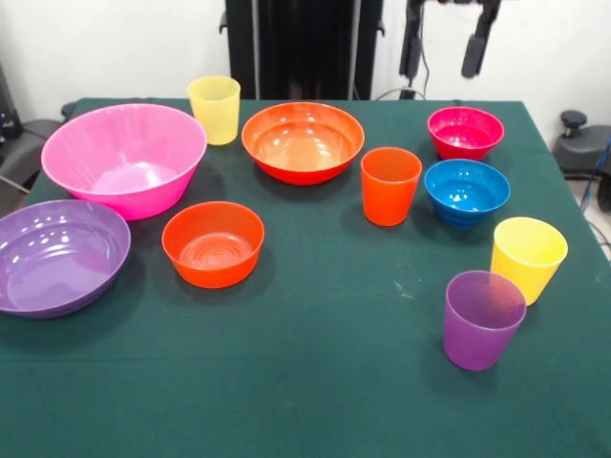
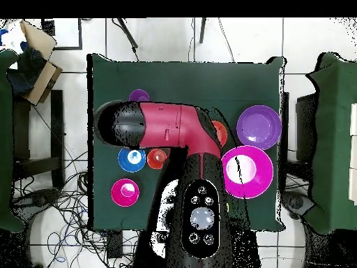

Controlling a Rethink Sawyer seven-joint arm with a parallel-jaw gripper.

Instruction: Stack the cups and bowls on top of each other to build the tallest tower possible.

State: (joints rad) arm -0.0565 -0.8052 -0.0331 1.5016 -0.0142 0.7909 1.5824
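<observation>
Front view: gripper (image 1: 445, 43) hangs spread above the table's (image 1: 315, 382) far edge, bowls (image 1: 303, 141) unstacked below.

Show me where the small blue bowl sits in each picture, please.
Front view: the blue bowl is right of centre, just in front of the small magenta bowl.
Overhead view: the blue bowl is left of centre, just above the magenta bowl.
Shared landmark: the big pink bowl.

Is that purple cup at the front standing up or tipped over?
Upright. The purple cup stands on its narrow base with its open rim facing up, and it looks empty inside.
</observation>
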